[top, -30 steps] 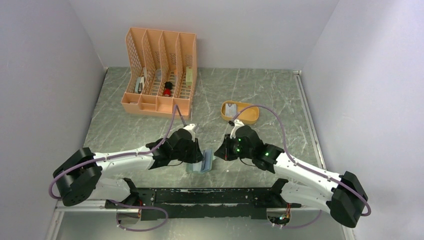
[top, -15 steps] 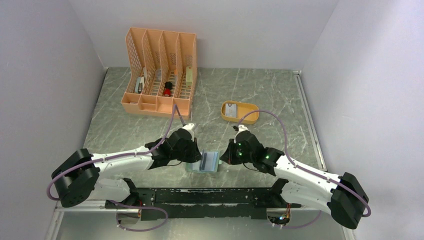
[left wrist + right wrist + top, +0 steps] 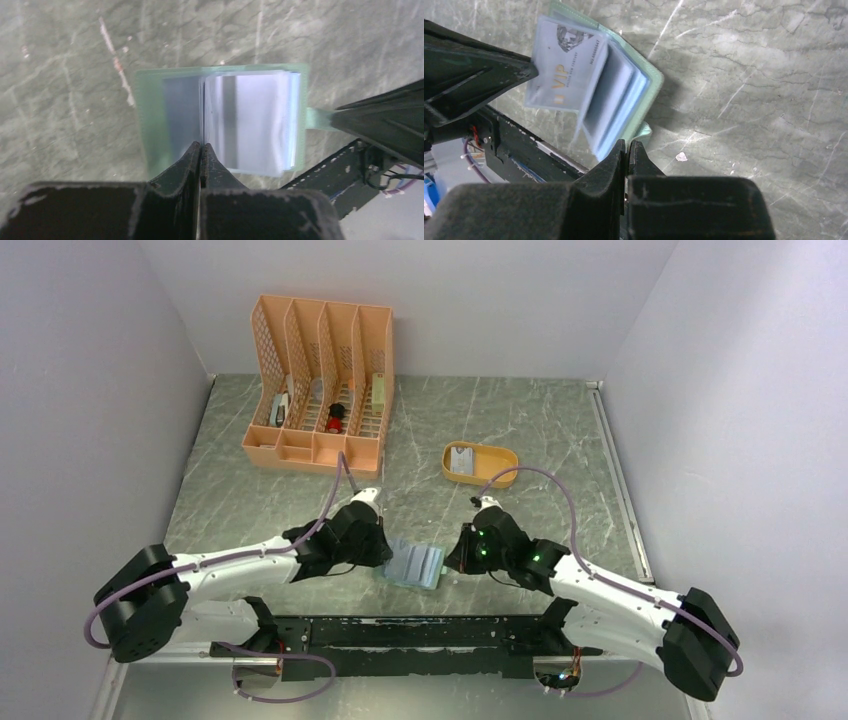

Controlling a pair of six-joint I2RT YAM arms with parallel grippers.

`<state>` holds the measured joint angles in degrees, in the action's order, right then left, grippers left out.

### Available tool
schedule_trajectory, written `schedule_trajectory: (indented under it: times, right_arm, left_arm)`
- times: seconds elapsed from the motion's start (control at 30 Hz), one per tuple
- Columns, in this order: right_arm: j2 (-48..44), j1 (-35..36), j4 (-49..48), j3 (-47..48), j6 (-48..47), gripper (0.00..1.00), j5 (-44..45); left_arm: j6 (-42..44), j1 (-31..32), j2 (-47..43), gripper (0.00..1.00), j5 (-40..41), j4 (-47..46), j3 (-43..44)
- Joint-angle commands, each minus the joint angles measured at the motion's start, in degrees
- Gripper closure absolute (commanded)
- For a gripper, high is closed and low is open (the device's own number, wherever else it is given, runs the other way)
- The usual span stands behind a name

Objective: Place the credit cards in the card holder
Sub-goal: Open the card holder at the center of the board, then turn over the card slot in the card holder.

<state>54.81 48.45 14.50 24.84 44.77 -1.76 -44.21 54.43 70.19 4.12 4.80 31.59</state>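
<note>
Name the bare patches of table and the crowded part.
Bare marble table: between peach organizer and yellow tray, and right of the tray. Crowded: the near middle, where left claw and right claw pinch the open card holder.

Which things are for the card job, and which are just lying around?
For the job: wallet, VIP card in its sleeve, grey card in the tray, left claw, right claw.
Lying about: peach organizer with its bits; the yellow tray only holds the card.
</note>
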Motion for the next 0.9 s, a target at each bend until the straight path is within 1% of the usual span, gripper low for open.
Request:
schedule_trajectory:
  times: [0.0, 0.17, 0.23, 0.27, 0.33, 0.37, 0.4, 0.43, 0.47, 0.5, 0.57, 0.67, 0.87]
  right_arm:
    - [-1.9, 0.0, -1.1, 2.6, -1.8, 1.00, -0.8]
    - [-0.3, 0.0, -0.1, 5.1, -3.6, 1.00, -0.9]
    - [-0.4, 0.0, -0.5, 5.3, -3.8, 1.00, -1.6]
    - [-0.5, 0.0, -0.8, 5.4, -3.9, 1.00, -1.9]
    - [-0.7, -0.1, -0.9, 6.0, -4.4, 1.00, -2.4]
    - [-0.6, 0.0, -0.8, 6.3, -4.7, 1.00, -2.5]
    - [-0.6, 0.0, -0.6, 6.7, -5.0, 1.00, -2.5]
    - [-0.4, 0.0, -0.4, 7.1, -5.3, 1.00, -2.5]
    - [-0.2, -0.1, -0.4, 7.5, -5.6, 1.00, -2.7]
    - [0.0, 0.0, -0.3, 7.8, -5.9, 1.00, -2.7]
    - [0.4, 0.0, -0.4, 8.0, -6.1, 1.00, -2.9]
    - [0.7, 0.0, -0.7, 8.0, -6.3, 1.00, -3.2]
    - [0.9, 0.0, -1.3, 7.9, -6.6, 1.00, -3.7]
  left_arm:
    - [-0.4, 0.0, -1.4, 0.95, 4.3, 5.9, -1.7]
    - [0.4, 0.0, -2.2, 0.95, 6.4, 8.5, 0.4]
    - [0.8, 0.0, -3.4, 0.93, 7.0, 9.0, 1.4]
    - [1.1, 0.1, -3.9, 0.91, 7.2, 9.3, 2.0]
    - [1.8, 0.0, -4.9, 0.81, 7.5, 10.1, 3.4]
    - [2.2, 0.0, -5.5, 0.73, 7.5, 10.4, 4.1]
    - [2.5, 0.0, -6.0, 0.62, 7.5, 10.8, 4.8]
    - [2.8, 0.0, -6.5, 0.56, 7.5, 11.0, 5.5]
    - [3.0, 0.0, -7.0, 0.48, 7.3, 11.2, 6.1]
    - [3.2, 0.0, -7.5, 0.44, 6.9, 11.1, 6.7]
    - [3.8, 0.0, -8.5, 0.40, 5.4, 9.7, 7.4]
    - [4.6, 0.0, -8.2, 0.36, 0.2, 5.1, 7.2]
    - [5.2, 0.0, -1.0, 0.32, -8.1, -1.5, 7.1]
